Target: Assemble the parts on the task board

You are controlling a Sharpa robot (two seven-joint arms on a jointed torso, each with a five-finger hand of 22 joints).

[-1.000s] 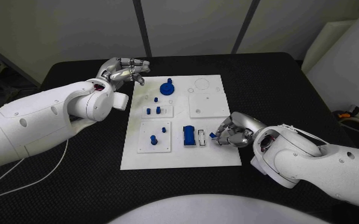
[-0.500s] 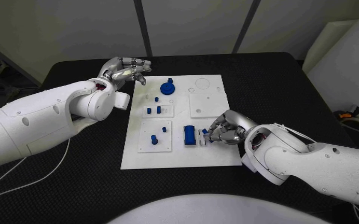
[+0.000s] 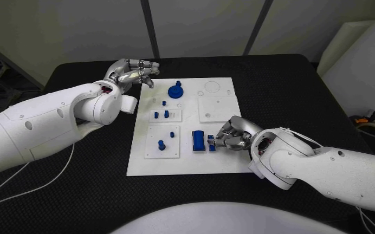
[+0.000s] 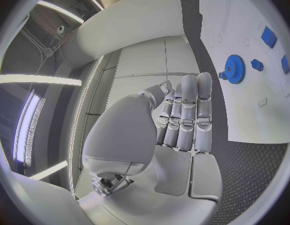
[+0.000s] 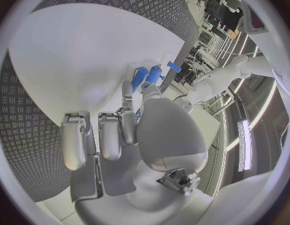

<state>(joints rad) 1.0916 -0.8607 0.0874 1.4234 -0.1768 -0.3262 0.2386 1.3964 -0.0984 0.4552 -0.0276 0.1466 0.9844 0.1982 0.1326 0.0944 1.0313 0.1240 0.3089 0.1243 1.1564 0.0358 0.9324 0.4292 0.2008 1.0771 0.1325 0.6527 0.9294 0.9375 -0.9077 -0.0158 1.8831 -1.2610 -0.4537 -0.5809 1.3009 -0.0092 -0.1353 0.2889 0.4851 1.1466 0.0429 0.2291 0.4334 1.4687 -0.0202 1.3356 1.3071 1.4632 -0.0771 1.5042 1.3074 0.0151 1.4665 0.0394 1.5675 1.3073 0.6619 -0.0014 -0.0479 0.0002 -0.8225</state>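
Right robot hand (image 3: 232,135) now nearer the blue block (image 3: 198,141) than before.

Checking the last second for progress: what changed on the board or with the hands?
The right hand slid left across the task board, nearing the blue block with the small blue part at its fingers. The left hand stayed hovering beyond the board's far left corner. The blue gear and pegs did not move.
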